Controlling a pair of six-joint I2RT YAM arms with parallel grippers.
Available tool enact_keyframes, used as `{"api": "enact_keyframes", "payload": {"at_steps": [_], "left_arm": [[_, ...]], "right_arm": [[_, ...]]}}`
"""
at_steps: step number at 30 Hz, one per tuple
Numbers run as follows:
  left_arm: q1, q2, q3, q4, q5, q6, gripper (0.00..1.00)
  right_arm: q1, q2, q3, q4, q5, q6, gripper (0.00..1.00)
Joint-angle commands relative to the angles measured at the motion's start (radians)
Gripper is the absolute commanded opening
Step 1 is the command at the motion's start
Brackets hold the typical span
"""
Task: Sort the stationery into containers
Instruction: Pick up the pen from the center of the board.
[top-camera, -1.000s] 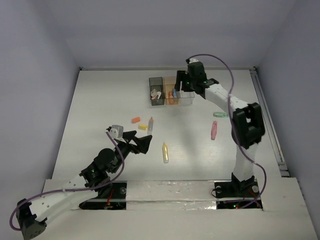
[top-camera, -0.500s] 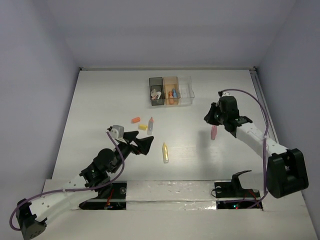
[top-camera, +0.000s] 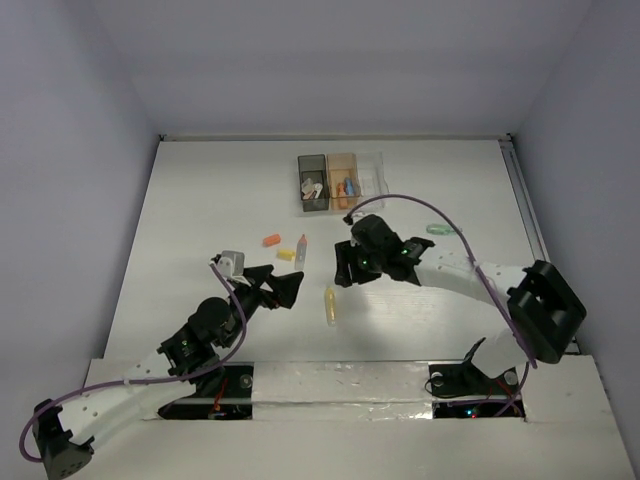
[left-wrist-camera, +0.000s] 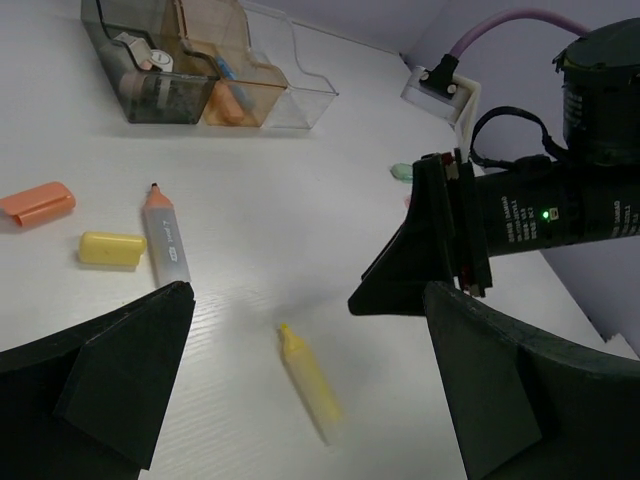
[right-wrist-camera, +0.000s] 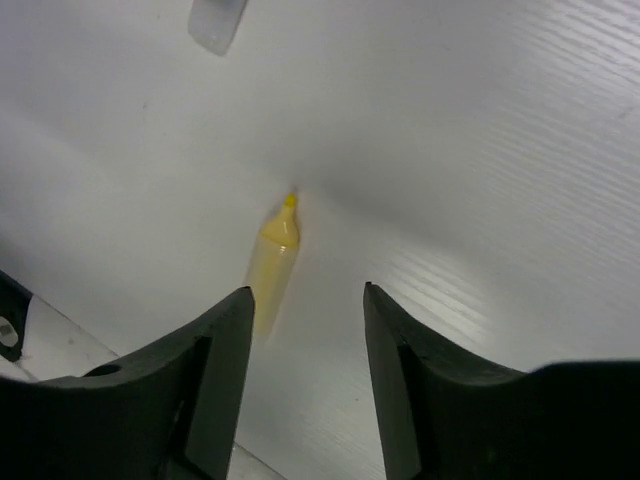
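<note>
The containers stand in a row at the back: dark grey (top-camera: 313, 183), orange (top-camera: 342, 180) and clear (top-camera: 372, 178), with some stationery in the first two. A yellow marker (top-camera: 330, 305) lies on the table in the middle. My right gripper (top-camera: 345, 270) hovers just behind it, open and empty. In the right wrist view the yellow marker (right-wrist-camera: 270, 265) lies just beyond the left finger of the right gripper (right-wrist-camera: 305, 290). My left gripper (top-camera: 280, 285) stands wide open to the marker's left. An orange-tipped marker (top-camera: 301, 250), yellow marker cap and orange marker cap lie behind it.
A mint green marker (top-camera: 440, 229) lies on the table behind the right arm. In the left wrist view the right gripper (left-wrist-camera: 420, 270) fills the right side, close above the yellow marker (left-wrist-camera: 310, 375). Grey walls close in the table at the back and sides.
My right arm left the containers, swung out to the right side of the table, then came across to the middle over the yellow marker. Its jaws shut and reopened. The left arm stayed put.
</note>
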Motion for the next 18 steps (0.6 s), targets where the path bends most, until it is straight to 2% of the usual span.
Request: {"api": "enact_keyframes", "payload": {"at_steps": [1, 2, 8, 13, 18], "left_arm": [[-0.003, -0.011, 0.010, -0.016, -0.064, -0.046, 0.99], [-0.003, -0.010, 0.011, -0.028, -0.089, -0.052, 0.99], [-0.003, -0.048, 0.028, -0.102, -0.124, -0.132, 0.99], [-0.003, -0.065, 0.048, -0.249, -0.103, -0.219, 0.99], [-0.003, -0.082, 0.028, -0.283, -0.008, -0.285, 0.99]], "right_arm": [[0.091, 0.094, 0.119, -0.037, 0.058, 0.008, 0.60], [0.107, 0.116, 0.137, -0.053, 0.068, 0.009, 0.65], [0.162, 0.236, 0.211, -0.089, 0.122, 0.018, 0.65], [0.181, 0.295, 0.225, -0.097, 0.131, 0.035, 0.62], [0.190, 0.329, 0.213, -0.092, 0.128, 0.057, 0.56]]}}
